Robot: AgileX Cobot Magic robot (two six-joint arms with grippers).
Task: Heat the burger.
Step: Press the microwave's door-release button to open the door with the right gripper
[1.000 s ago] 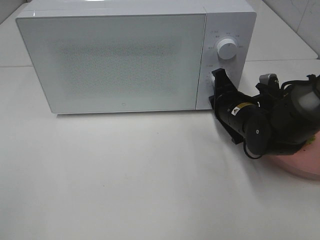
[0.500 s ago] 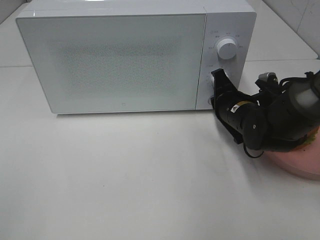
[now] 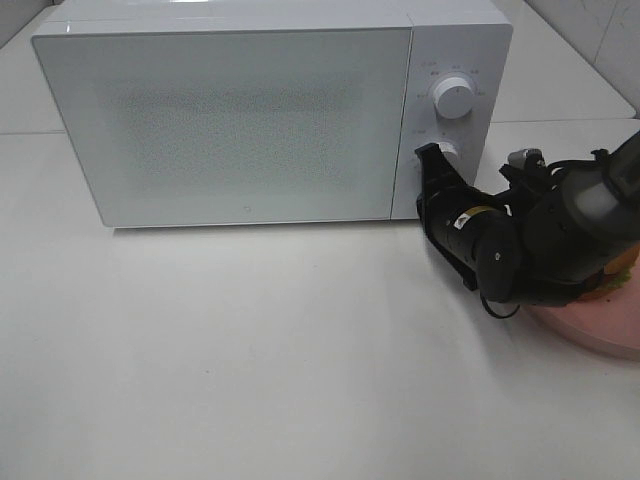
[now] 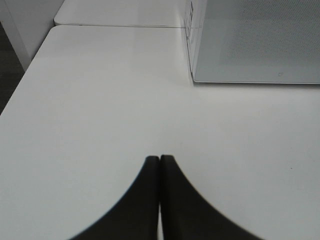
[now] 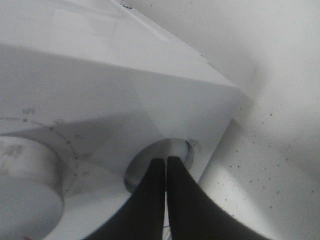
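Note:
The white microwave (image 3: pixel 240 120) stands at the back with its door closed. My right gripper (image 3: pixel 425 192) is shut, and its tips (image 5: pixel 166 161) press against the round recessed button (image 5: pixel 177 150) low on the control panel, beside a dial (image 5: pixel 25 185). Behind my right arm only a sliver of the burger (image 3: pixel 622 270) shows, sitting on the pink plate (image 3: pixel 590 328) at the right edge. My left gripper (image 4: pixel 160 159) is shut on nothing above the bare table, left of the microwave's front corner, and does not appear in the exterior high view.
Two white knobs (image 3: pixel 452 97) (image 3: pixel 448 150) sit one above the other on the microwave's panel. The white table (image 3: pixel 250 350) spreads in front. A tiled wall (image 3: pixel 600 30) rises at the back right.
My right gripper has shifted slightly left and closer to the control panel. The microwave door stays closed and the plate has not moved.

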